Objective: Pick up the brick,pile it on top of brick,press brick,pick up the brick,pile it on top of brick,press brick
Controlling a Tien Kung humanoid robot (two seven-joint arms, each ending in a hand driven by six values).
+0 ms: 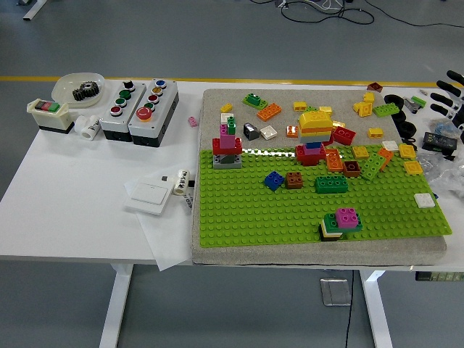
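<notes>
While the right hand [447, 96] rests at the white surface's [72, 188] far right edge, black fingers [439, 95] spread and empty, no brick is held, though small stacked plastic bricks [341, 221] sit on the green studded baseplate [290, 214].

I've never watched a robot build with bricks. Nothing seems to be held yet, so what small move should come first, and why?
Probably reaching the right robot hand, fingers spread and empty at the table's right edge, toward the loose yellow plastic brick nearby on the grey mat; no brick is grasped yet.
</notes>
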